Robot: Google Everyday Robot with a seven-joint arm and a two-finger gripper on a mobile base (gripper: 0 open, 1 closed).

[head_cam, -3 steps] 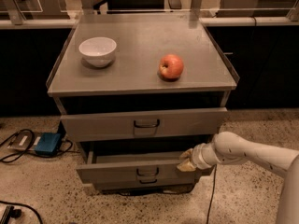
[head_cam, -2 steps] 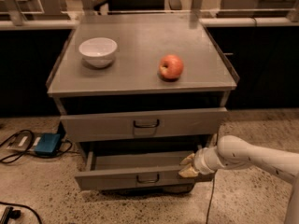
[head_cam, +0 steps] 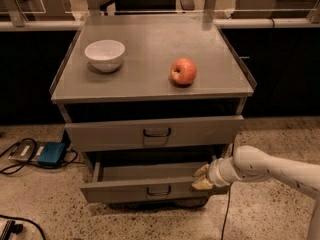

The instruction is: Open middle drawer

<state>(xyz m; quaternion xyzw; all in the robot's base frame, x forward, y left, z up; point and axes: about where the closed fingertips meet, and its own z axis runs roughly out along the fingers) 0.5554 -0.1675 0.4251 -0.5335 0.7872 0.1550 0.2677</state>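
The middle drawer [head_cam: 150, 189] is a grey metal drawer with a small dark loop handle [head_cam: 159, 190] at the centre of its front. It stands partly pulled out of the cabinet, and its shallow grey tray [head_cam: 145, 173] shows. My gripper [head_cam: 202, 178] is at the right end of the drawer's front, against its top edge. The white arm [head_cam: 270, 169] reaches in from the right. The taller, wider-fronted drawer [head_cam: 155, 132] above is pushed in.
A white bowl [head_cam: 105, 54] and a red apple [head_cam: 183, 72] sit on the grey cabinet top [head_cam: 150, 39]. A blue box with cables [head_cam: 50, 154] lies on the speckled floor at the left. Dark counters run behind the cabinet.
The middle drawer has slid further out toward the camera. My gripper has moved with it, a little forward and to the right.
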